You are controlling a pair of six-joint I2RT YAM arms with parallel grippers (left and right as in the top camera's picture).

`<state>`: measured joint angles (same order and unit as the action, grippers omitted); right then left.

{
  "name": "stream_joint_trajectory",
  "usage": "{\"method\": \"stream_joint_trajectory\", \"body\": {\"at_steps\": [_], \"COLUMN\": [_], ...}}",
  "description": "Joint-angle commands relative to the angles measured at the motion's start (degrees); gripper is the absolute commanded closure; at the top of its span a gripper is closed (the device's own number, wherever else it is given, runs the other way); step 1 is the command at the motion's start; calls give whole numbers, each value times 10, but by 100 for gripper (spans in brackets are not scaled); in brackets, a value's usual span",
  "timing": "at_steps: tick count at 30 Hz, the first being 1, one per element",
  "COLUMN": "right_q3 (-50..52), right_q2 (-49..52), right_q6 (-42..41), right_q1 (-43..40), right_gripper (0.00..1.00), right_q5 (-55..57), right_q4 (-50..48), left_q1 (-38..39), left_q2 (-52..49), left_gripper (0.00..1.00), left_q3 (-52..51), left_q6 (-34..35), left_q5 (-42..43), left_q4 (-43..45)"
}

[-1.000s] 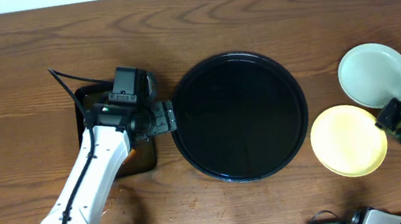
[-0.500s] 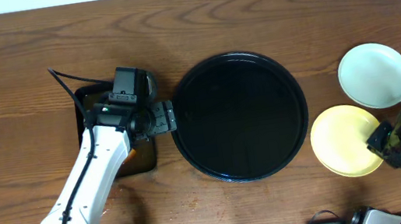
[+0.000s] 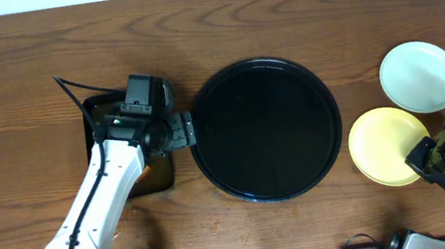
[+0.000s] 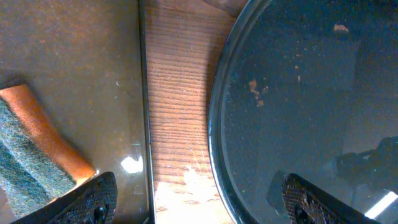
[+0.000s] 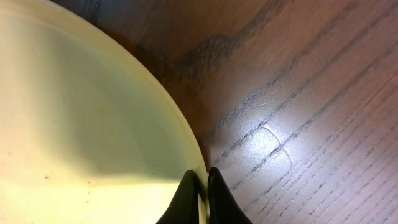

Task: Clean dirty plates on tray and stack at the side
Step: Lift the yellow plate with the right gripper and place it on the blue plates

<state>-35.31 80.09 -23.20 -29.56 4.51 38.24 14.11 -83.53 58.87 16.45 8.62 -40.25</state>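
Observation:
The large round black tray [image 3: 266, 127] sits mid-table and holds no plates; the left wrist view shows small orange specks on it [image 4: 298, 93]. A pale yellow plate [image 3: 385, 147] lies right of it, its far edge meeting a pale blue plate [image 3: 420, 77]. No third plate shows separately. My right gripper [image 3: 427, 158] is shut on the yellow plate's near-right rim, fingers pinching the edge [image 5: 199, 193] of the plate [image 5: 81, 124]. My left gripper [image 3: 178, 131] is open and empty, low over the gap left of the tray [image 4: 199, 202].
A smaller black rectangular tray [image 3: 99, 114] lies under my left arm. It holds an orange sponge with a green scouring face [image 4: 31, 155]. Bare wooden table surrounds everything.
My right gripper moved toward the near edge and closed on the yellow plate's rim. The yellow plate then shifted slightly back and right, and the blue plate was nudged the same way.

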Motion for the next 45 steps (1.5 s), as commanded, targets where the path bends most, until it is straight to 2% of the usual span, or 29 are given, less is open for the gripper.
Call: {"method": "stream_joint_trajectory", "body": {"at_steps": [1,5,9,17,20,26,33,37,45], "right_q3": [-5,-33,-61,-81,-81,-81,-82,-94,-153], "right_q2": [2,-10,-24,-27,-23,10,113,152,154], "right_q6": [24,89,100,-19,-53,-56,-83,-123,-123], "right_q1": [-5,-4,-5,-5,-5,-5,-5,-10,-22], "right_gripper": [99,99,99,99,99,99,99,99,99], "right_q5": [-37,-136,-185,-167,-116,-48,6,6,-1], "right_q4": [-3,4,5,-101,-148,-215,-322,-331,-295], "left_q1": [1,1,1,1,1,1,1,1,1], "left_q2": [-4,-4,-4,-4,-4,-4,-4,-4,-4], "left_gripper": [14,14,14,14,14,14,14,14,14], "left_q3": [9,9,9,9,9,9,9,9,9], "left_q6": [-3,-3,-3,-3,-3,-3,-3,-3,-3], "left_q5": [-7,-7,-7,-7,-7,-7,-7,-7,-7], "left_q4": [-1,-1,-1,-1,-1,-1,-1,-1,-1]}}
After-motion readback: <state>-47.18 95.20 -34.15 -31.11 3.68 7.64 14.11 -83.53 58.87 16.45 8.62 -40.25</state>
